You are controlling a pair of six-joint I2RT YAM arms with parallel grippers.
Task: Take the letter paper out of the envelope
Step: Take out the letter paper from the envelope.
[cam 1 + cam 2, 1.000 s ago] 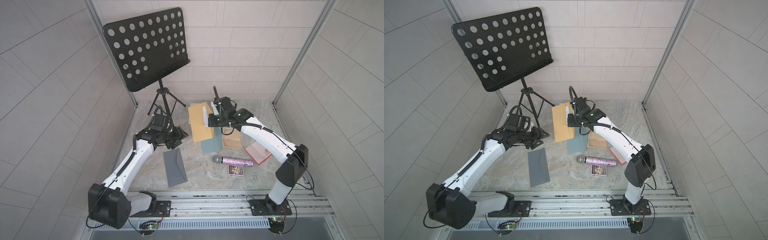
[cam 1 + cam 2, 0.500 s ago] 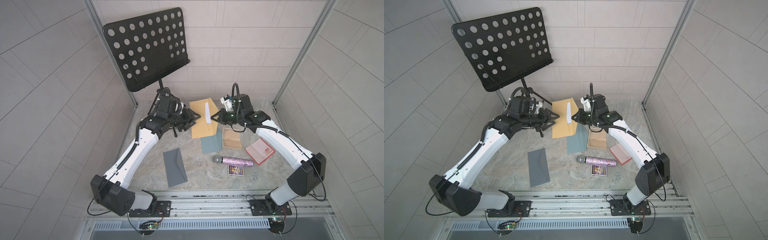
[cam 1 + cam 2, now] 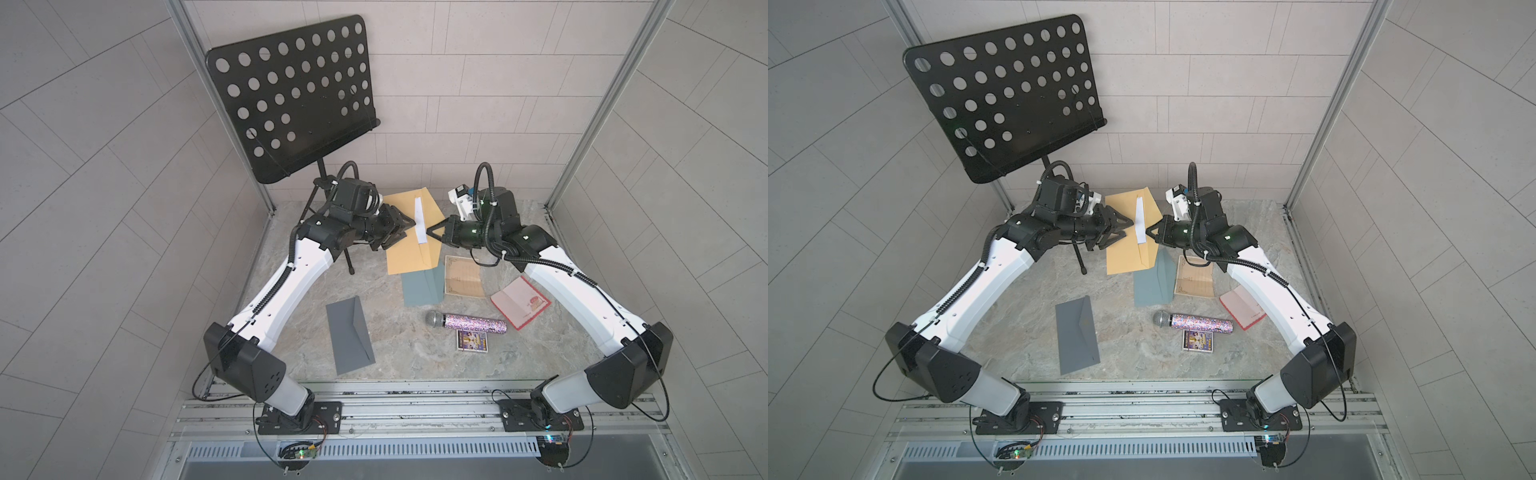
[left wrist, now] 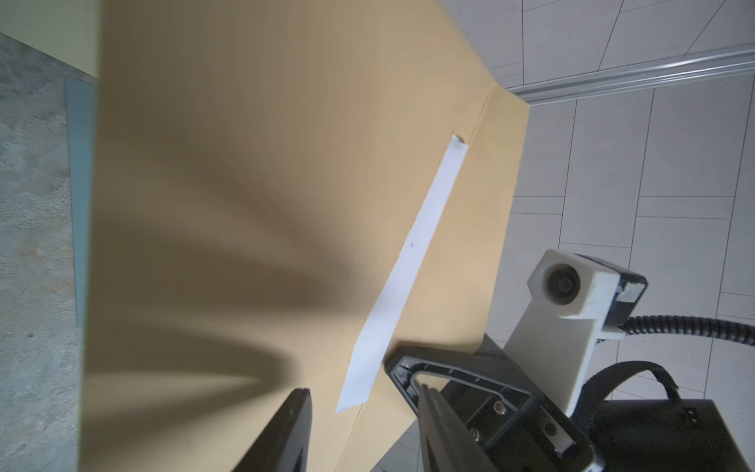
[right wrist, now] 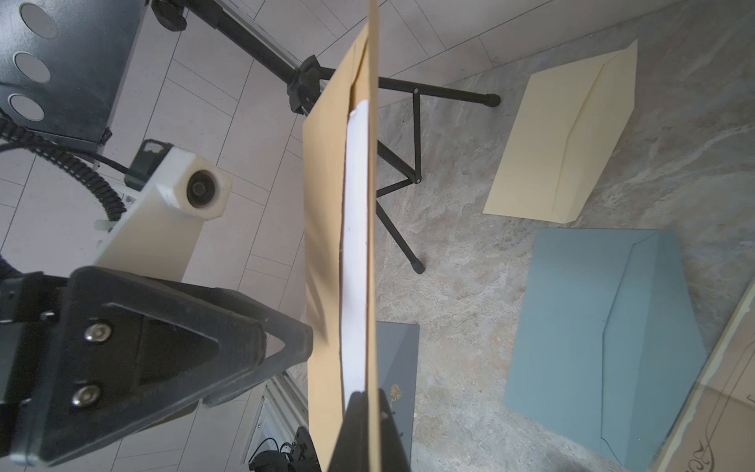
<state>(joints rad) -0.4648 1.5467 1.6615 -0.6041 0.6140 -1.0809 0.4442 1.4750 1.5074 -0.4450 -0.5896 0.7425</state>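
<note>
Both top views bright, evenly lit, diffuse; shadows on desk (image 3: 395,353) faint and soft. Wall tiles (image 3: 104,166) bow toward frame edges. Left wrist view: dark fanned shadows across tan envelope (image 4: 245,184); left tool (image 4: 362,390) blurred. Right wrist view: right tool (image 5: 363,398) soft, desk sharp.

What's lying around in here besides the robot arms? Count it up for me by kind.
Envelopes: 4 (tan envelope, cream envelope, blue-grey envelope, dark grey envelope)
Papers and cards: 4 (white letter paper, ornate sheet, red card, small picture card)
Microphone: 1
Music stand: 1
Total: 10
</note>
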